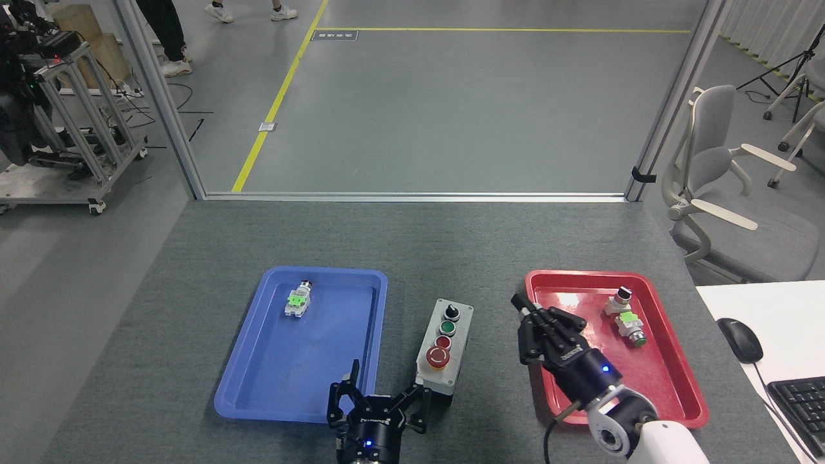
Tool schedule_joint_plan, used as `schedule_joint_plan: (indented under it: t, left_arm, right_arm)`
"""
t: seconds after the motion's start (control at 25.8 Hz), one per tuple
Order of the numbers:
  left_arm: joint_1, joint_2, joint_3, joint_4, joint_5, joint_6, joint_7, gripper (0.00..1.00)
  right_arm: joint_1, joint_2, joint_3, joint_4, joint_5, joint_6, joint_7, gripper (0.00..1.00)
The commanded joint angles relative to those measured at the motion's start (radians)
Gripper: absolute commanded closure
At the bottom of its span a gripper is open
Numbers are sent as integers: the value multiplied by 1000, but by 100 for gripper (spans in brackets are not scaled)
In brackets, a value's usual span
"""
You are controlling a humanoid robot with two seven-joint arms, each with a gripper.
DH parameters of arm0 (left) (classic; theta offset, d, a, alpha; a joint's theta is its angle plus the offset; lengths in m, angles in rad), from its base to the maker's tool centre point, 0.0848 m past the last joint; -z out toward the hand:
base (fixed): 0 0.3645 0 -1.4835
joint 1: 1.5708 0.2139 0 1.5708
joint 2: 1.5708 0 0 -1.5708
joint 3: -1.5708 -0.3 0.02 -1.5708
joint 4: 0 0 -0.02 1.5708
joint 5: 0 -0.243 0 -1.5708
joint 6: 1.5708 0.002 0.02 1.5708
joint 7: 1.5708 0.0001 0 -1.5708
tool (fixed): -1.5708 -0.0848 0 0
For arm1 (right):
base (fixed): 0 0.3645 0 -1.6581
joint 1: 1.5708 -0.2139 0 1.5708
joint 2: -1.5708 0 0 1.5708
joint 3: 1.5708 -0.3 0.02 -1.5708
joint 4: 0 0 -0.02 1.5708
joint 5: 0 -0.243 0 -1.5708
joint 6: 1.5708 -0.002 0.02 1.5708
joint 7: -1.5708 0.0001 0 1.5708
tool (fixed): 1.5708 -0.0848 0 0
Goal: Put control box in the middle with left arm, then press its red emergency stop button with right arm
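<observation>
Box: long light-grey control box with a black base (445, 345) lies flat on the grey felt tabletop (419, 245), in the gap between the two trays, free of both grippers.
Face: black knob at the far end, then a green button, a small red button, and nearest the robot the big red mushroom-head emergency stop button on its yellow ring (438, 356).
Left gripper: black multi-finger left gripper with a blue light (380, 406) sits low at the near edge, just beside the box's near left corner; fingers spread wide, jaws apart, nothing between them. One fingertip is close to the box base; contact cannot be told.
Right gripper: black multi-finger right gripper on a white wrist (544, 328) hangs over the left rim of the red tray, right of the box and apart from it; fingers drawn close at the tips, nothing in them, and whether they are fully together I cannot tell.
Blue tray: shallow blue plastic tray (258, 393) left of the box, one small switch part with a green tag (298, 300) in its far corner.
Red tray: shallow red plastic tray (670, 386) right of the box, two small switch parts (624, 312) near its far right corner.
</observation>
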Motion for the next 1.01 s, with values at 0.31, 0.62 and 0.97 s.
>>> schedule_joint_plan:
  t: [0.31, 0.62, 0.97]
  left_arm:
    - [52, 161, 294, -90, 11, -254, -3, 1]
    - [49, 261, 361, -97, 2, -480, -27, 1]
    - [39, 327, 388, -95, -30, -652, -32, 1]
  right_arm:
    - [-93, 73, 264, 153, 16, 155, 57, 100]
    - [-118, 91, 326, 189, 12, 156, 59, 100]
    - [-104, 99, 324, 209, 15, 156, 59, 100]
